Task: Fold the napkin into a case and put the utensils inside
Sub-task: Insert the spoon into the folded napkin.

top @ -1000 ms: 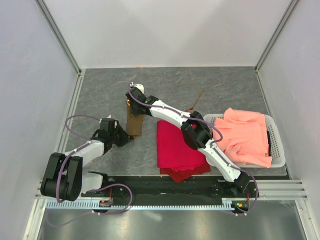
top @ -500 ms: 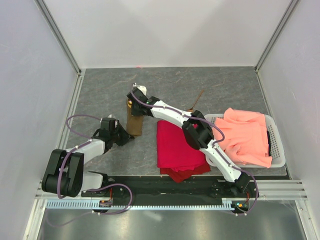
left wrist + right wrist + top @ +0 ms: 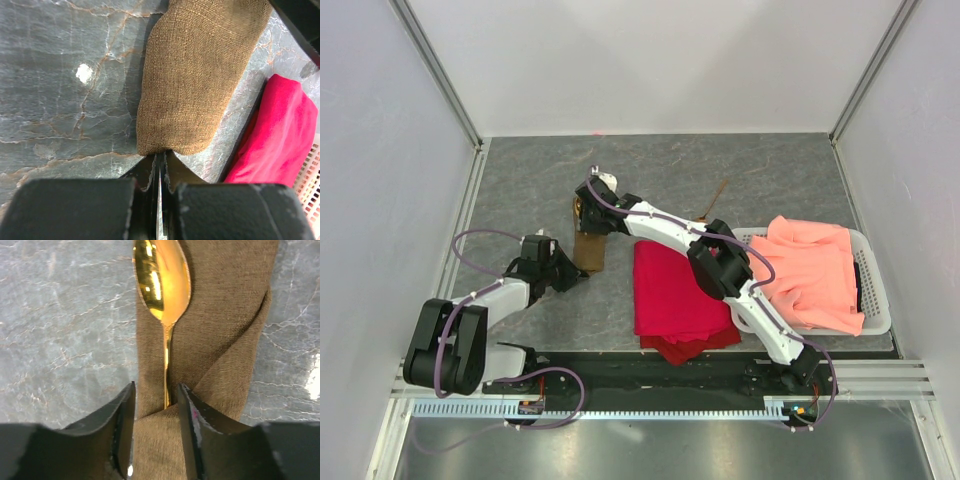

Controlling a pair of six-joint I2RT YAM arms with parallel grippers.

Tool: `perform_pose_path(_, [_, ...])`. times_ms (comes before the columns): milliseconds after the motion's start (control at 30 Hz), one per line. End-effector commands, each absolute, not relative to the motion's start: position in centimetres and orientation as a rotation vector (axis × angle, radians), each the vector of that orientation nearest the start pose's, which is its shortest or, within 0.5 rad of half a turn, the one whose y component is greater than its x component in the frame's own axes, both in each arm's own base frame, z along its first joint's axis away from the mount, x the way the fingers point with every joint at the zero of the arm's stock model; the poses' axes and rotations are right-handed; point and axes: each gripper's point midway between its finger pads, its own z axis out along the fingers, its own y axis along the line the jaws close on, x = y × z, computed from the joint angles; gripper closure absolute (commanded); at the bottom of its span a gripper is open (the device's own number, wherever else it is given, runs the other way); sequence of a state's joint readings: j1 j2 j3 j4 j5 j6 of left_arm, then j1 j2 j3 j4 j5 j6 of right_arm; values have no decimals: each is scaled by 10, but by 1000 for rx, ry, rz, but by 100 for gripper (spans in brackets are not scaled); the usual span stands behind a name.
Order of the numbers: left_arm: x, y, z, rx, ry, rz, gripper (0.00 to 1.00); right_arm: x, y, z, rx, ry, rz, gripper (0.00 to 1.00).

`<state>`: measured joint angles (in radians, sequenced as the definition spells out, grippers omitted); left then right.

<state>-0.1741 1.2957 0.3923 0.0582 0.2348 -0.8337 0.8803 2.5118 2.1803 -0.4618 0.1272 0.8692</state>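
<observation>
One spoon (image 3: 161,280) lies under the parted right tool (image 3: 156,390), edged nearer (left tool (image 3: 160,162) pinches the case (image 3: 195,80)).

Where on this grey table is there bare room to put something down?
Bare: the far strip of the grey stone table along the back wall, and the far-left corner beside the olive-brown folded napkin. Crowded: near right, where the red cloth and white plastic basket lie.

left arm: low, reaching far-right | left claw (image 3: 159,159): fingers pressed together on napkin (image 3: 195,75) edge | right arm: stretched far-left | right claw (image 3: 156,397): fingers apart, pointing down
</observation>
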Motion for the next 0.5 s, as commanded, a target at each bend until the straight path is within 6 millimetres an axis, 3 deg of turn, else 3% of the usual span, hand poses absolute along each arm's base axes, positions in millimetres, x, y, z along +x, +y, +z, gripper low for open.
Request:
perform_pose_path(0, [277,-120,35,-695,2359,-754,98,407,505,126,-36,2326,763,51])
perform_pose_path(100, [272,-121,47,-704,2337,-784,98,417,488,159,-83,2247,699,45])
perform_pose_path(133, [272,-122,52,-710,2323,-798,97,423,474,180,-73,2217,675,43])
perform_pose_path(167, [265,-123,59,-707,2323,-823,95,426,465,188,-95,2198,635,38])
perform_pose_path(200, [261,-125,64,-702,2323,-850,94,433,449,190,-78,2187,572,35])
perform_pose_path(233, [259,-124,70,-708,2308,-878,91,441,426,205,-50,2172,536,31])
perform_pose_path(267, [252,-129,76,-693,2317,-939,83,446,410,206,-43,2169,494,26])
perform_pose_path(300, [250,-130,91,-659,2273,-981,80,447,390,189,-38,2209,438,23])
perform_pose_path(333, [249,-130,100,-647,2253,-1008,77,460,360,196,15,2201,405,22])
perform_pose_path(367, [245,-135,110,-614,2242,-1059,71,463,342,189,38,2218,373,21])
perform_pose_path(400, [243,-137,126,-569,2193,-1087,68,461,317,162,64,2278,306,20])
perform_pose_path(433, [241,-140,135,-544,2171,-1117,66,471,282,159,131,2289,252,19])
perform_pose_path(467, [239,-144,148,-505,2144,-1154,63,471,265,150,157,2314,217,19])
